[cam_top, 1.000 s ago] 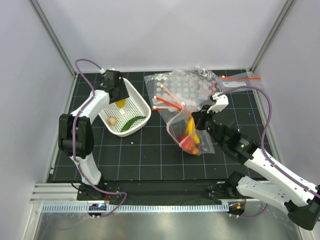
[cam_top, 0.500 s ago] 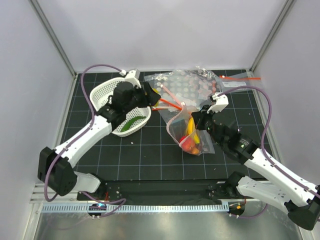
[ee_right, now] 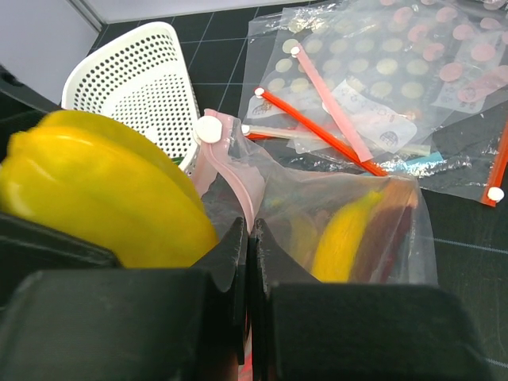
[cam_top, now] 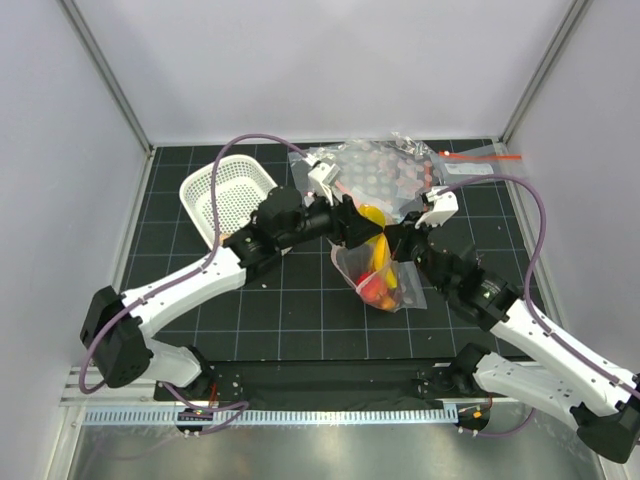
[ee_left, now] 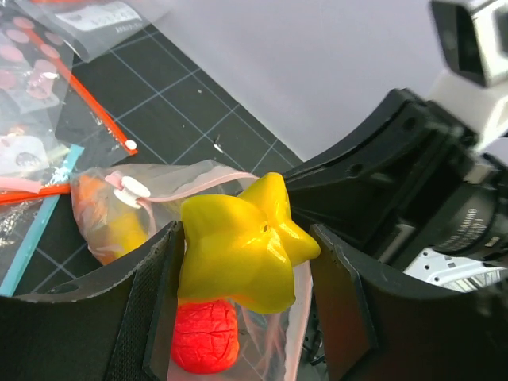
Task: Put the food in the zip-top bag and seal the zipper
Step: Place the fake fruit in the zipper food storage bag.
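Note:
My left gripper (cam_top: 362,226) is shut on a yellow star-shaped toy food (ee_left: 238,246) and holds it over the open mouth of the clear zip-top bag (cam_top: 385,285). A red berry-like piece (ee_left: 205,337) lies in the bag just beneath it. My right gripper (ee_right: 248,232) is shut on the bag's mouth edge at the pink zipper strip (ee_right: 230,163) and holds it up. A yellow banana (ee_right: 349,230) and orange-brown food lie inside the bag. The held yellow piece also shows in the right wrist view (ee_right: 95,186).
The white perforated basket (cam_top: 225,192) stands at the back left, partly behind my left arm. A pile of other clear bags with red strips (cam_top: 385,172) lies at the back, behind the held bag. A loose red strip (cam_top: 480,157) lies at the far right.
My left arm swung from the basket over to the bag's mouth, carrying the yellow piece. The basket stayed where it was. My right gripper kept its hold on the bag.

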Tool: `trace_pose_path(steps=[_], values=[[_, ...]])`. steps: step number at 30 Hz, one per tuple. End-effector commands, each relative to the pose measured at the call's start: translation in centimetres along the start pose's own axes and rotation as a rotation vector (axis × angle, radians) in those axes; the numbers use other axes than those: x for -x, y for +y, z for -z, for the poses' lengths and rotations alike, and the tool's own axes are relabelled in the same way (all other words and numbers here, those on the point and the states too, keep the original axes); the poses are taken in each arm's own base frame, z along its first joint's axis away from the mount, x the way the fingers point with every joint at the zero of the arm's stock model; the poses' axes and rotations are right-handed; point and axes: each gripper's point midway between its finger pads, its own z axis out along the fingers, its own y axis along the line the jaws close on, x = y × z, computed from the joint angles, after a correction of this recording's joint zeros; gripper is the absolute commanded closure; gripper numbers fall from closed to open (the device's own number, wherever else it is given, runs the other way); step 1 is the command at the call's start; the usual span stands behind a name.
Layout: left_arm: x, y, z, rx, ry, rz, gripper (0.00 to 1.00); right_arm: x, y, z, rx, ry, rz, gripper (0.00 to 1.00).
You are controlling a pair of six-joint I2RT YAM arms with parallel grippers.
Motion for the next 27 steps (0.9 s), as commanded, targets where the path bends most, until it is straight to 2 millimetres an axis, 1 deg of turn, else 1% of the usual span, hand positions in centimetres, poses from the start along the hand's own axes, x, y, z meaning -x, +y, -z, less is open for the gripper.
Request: trace_pose_path(steps=[1, 4, 5, 7, 8, 9, 11, 12, 13, 14, 15, 17, 18, 19, 21, 22, 23, 25, 26, 27], values=[[0.1, -1.1, -1.1, -0.068, -0.023, -0.037, 0.61, 3.3, 0.6, 1.0, 0.030, -0.127, -0.046, 0.99], [-0.6, -0.7, -1.6, -0.048, -0.010, -0.029, 0.60, 3.7, 0.1, 1.5, 0.014, -0.152, -0.054, 0.99], [-1.1, -0.1, -1.9, -0.027, -0.004, -0.030, 0.61, 3.8, -0.1, 1.5, 0.008, -0.158, -0.055, 0.99], [-1.4, 0.2, -2.3, -0.015, 0.005, -0.031, 0.56, 3.9, -0.2, 1.7, 0.005, -0.164, -0.058, 0.99], [-1.6, 0.3, -2.5, -0.010, 0.011, -0.032, 0.51, 4.0, -0.3, 1.7, 0.002, -0.169, -0.059, 0.99], [-1.8, 0.7, -2.8, 0.008, 0.022, -0.037, 0.40, 4.1, -0.3, 1.8, 0.001, -0.171, -0.060, 0.99], [-2.6, 0.6, -3.0, 0.017, 0.046, -0.051, 0.27, 4.1, -0.6, 1.8, -0.016, -0.175, -0.059, 0.99], [-2.3, 0.4, -3.0, 0.021, 0.046, -0.076, 0.08, 4.1, -0.7, 1.8, -0.022, -0.176, -0.061, 0.99], [-2.4, 0.2, -3.0, 0.035, 0.046, -0.088, 0.01, 4.1, -0.8, 1.8, -0.024, -0.175, -0.061, 0.99], [-2.6, 0.2, -2.8, 0.047, 0.060, -0.100, 0.00, 4.1, -0.9, 1.8, -0.029, -0.176, -0.061, 0.99], [-2.4, -0.3, -2.7, 0.044, 0.059, -0.120, 0.00, 4.1, -1.0, 1.9, -0.036, -0.177, -0.061, 0.99], [-1.8, -0.5, -2.1, 0.060, 0.052, -0.132, 0.00, 4.1, -1.2, 1.9, -0.044, -0.179, -0.062, 0.99], [-0.9, -0.9, -1.5, 0.062, 0.034, -0.144, 0.00, 4.2, -1.2, 1.9, -0.045, -0.180, -0.062, 0.99], [-0.3, -0.8, -1.0, 0.085, 0.019, -0.152, 0.00, 4.2, -1.3, 1.9, -0.050, -0.182, -0.063, 0.99], [0.2, -0.3, 0.3, 0.142, 0.030, -0.169, 0.00, 4.1, -1.2, 1.9, -0.049, -0.179, -0.061, 0.99], [2.2, -0.4, 1.5, 0.181, -0.015, -0.193, 0.00, 4.2, -1.3, 1.9, -0.054, -0.180, -0.060, 0.99], [2.3, 0.6, 2.6, 0.252, -0.006, -0.203, 0.00, 4.2, -1.3, 1.9, -0.055, -0.181, -0.060, 0.99], [3.6, 1.5, 4.5, 0.343, -0.037, -0.223, 0.00, 4.2, -1.3, 1.8, -0.057, -0.180, -0.059, 0.99], [4.6, 2.6, 6.4, 0.437, -0.056, -0.242, 0.00, 4.2, -1.3, 1.8, -0.057, -0.180, -0.060, 0.99], [5.1, 3.4, 7.5, 0.500, -0.064, -0.248, 0.00, 4.2, -1.3, 1.8, -0.055, -0.178, -0.057, 0.99]])
